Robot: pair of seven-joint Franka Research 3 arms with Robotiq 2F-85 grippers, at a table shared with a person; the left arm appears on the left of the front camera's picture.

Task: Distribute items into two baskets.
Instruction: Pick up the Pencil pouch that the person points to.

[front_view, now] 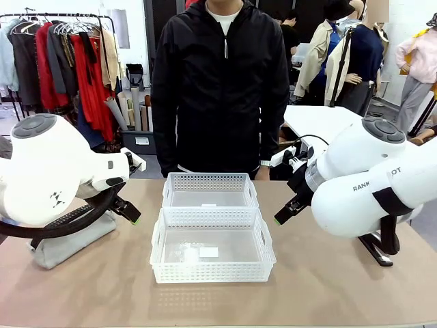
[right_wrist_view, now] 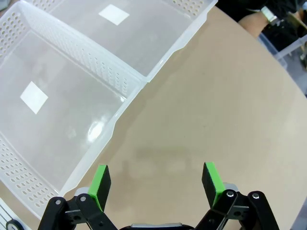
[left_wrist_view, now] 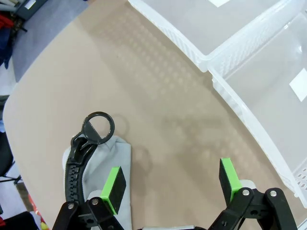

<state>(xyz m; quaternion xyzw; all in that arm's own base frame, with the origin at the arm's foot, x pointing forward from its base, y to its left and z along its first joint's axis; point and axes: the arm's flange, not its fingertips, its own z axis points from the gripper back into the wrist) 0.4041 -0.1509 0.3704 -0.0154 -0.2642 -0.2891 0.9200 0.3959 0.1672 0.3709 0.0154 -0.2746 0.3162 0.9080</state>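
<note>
Two white perforated baskets stand end to end at mid-table, the near basket [front_view: 212, 272] and the far basket [front_view: 210, 182], each showing just a white label on its clear bottom. The grey pouch [front_view: 68, 244] lies at the left under my left arm. In the left wrist view the pouch [left_wrist_view: 103, 160] with its ring pull [left_wrist_view: 99, 127] sits beside one finger of my open left gripper [left_wrist_view: 171, 184]. My left gripper [front_view: 130, 212] hovers left of the baskets. My right gripper [front_view: 283, 215] hovers open to their right, over bare table [right_wrist_view: 156, 184]. The black stapler [front_view: 377, 250] lies partly behind my right arm.
A person in a black jacket [front_view: 218, 82] stands at the far edge behind the baskets, a watch-bearing wrist [right_wrist_view: 268, 14] near the table. Basket walls [left_wrist_view: 249, 120] [right_wrist_view: 81, 62] lie close to both grippers. Bare tabletop [front_view: 328, 294] stretches along the front.
</note>
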